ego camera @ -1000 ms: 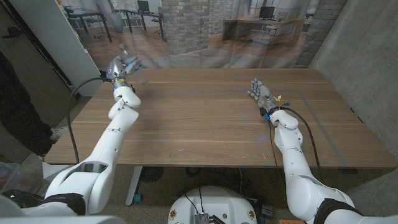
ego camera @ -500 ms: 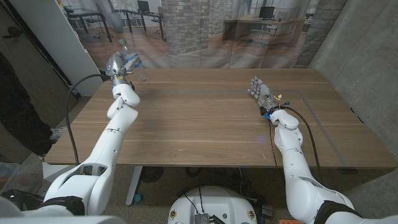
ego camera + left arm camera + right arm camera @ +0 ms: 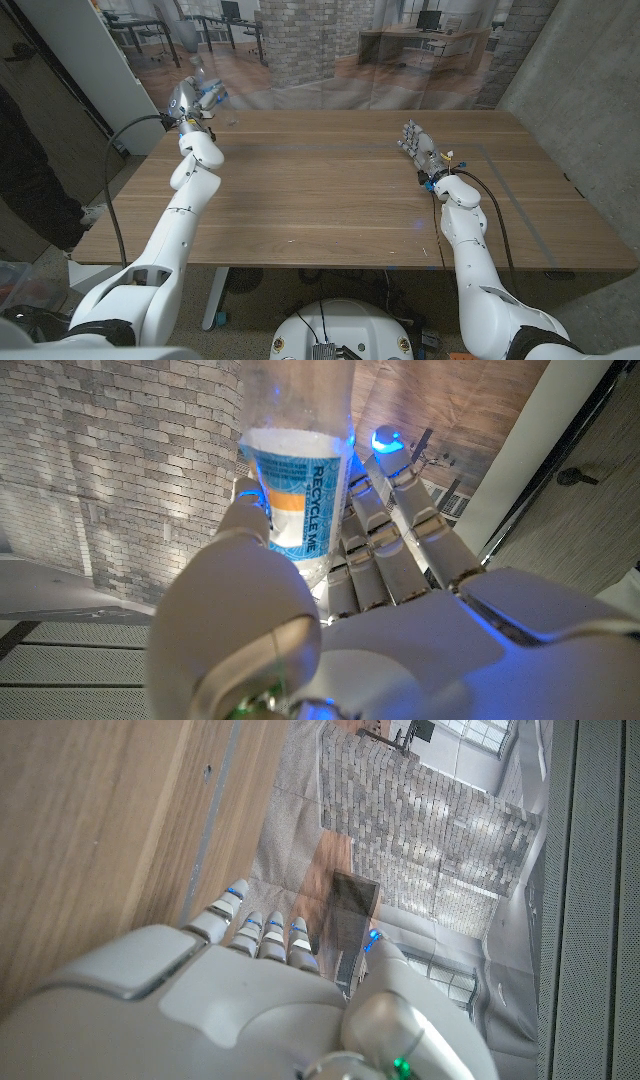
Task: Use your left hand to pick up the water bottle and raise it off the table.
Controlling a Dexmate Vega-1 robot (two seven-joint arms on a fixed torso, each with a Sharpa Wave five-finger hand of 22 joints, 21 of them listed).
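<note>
My left hand (image 3: 194, 101) is raised above the table's far left corner and grips a clear water bottle (image 3: 207, 88) with a blue and white label. In the left wrist view the bottle (image 3: 297, 480) stands between the thumb and the fingers (image 3: 390, 510) of my left hand (image 3: 330, 610), its label reading "RECYCLE ME". The bottle's bottom end shows beyond the hand. My right hand (image 3: 417, 145) is held above the table at the right with its fingers straight and apart, holding nothing. The right wrist view shows that hand (image 3: 260, 990) from behind, fingers extended.
The wooden table (image 3: 330, 190) is bare between the two arms. A printed backdrop of an office and brick wall (image 3: 320, 50) hangs along the far edge. A dark-clothed person (image 3: 30, 170) stands off the table's left side.
My left hand has risen slightly and drifted toward the far left with the bottle held in it. The right hand has stayed in place.
</note>
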